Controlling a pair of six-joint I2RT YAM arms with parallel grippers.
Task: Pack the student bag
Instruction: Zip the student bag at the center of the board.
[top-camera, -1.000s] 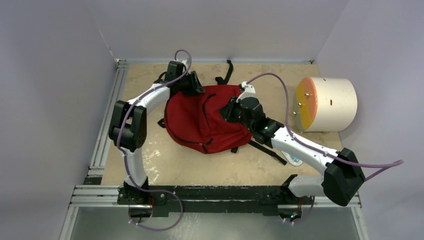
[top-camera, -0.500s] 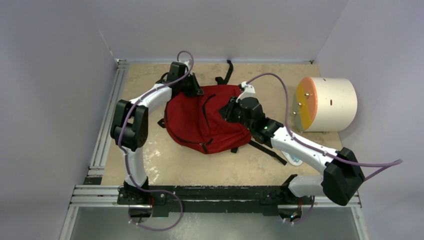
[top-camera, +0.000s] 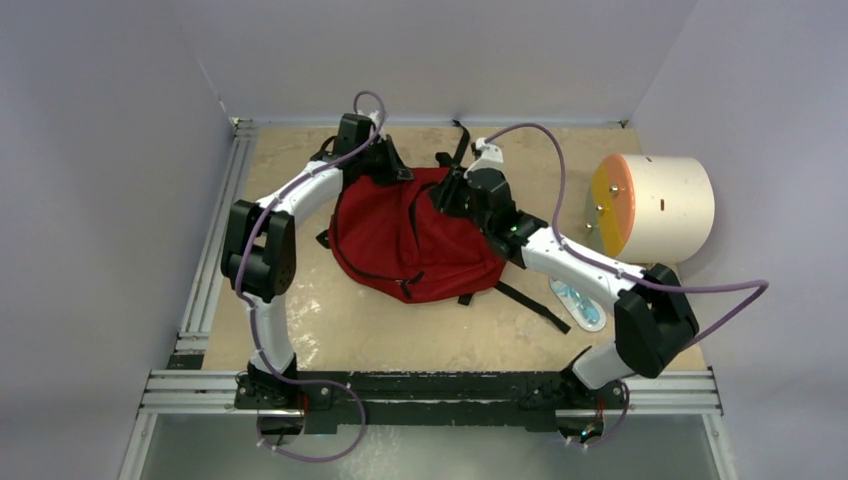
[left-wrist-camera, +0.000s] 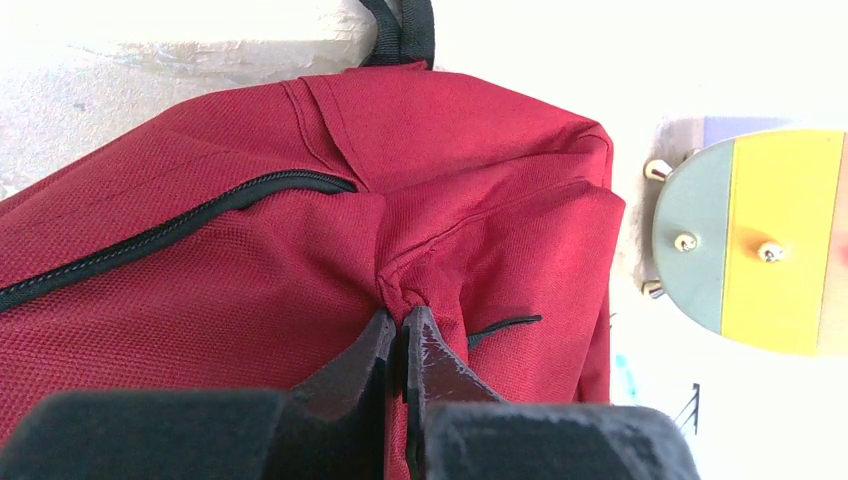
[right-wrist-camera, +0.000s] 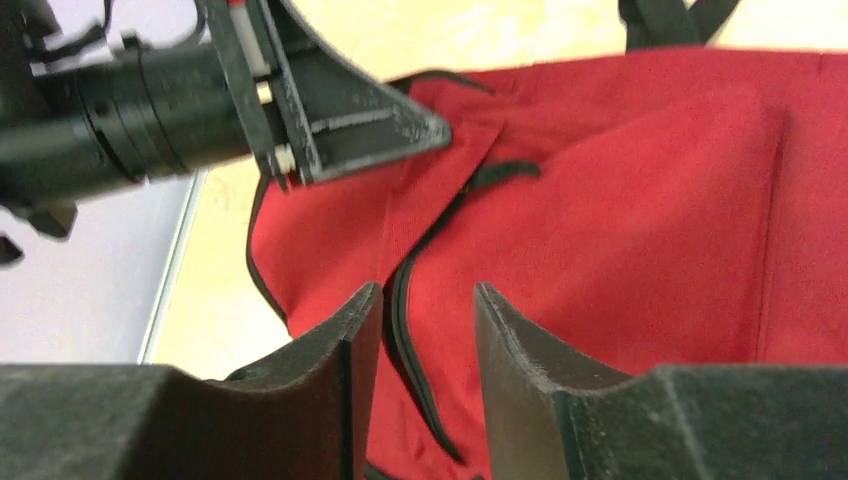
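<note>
The right arm (top-camera: 570, 265) now reaches farther across the student bag (top-camera: 410, 240) (lying mid tabletop (top-camera: 330, 320)). The right fingers (right-wrist-camera: 345, 335) hover parted over its zipper (right-wrist-camera: 398, 300), while the left fingers (left-wrist-camera: 435, 352) clench a fabric fold, a thin pinch that could slip under pulling.

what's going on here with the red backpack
Two robot arms are working on the student bag, which lies on the table. The left gripper is pinched shut on a fold of red fabric near the bag's top. The right gripper hovers over the bag with its jaws apart, astride a black zipper line. The zippers in view look closed.
</note>
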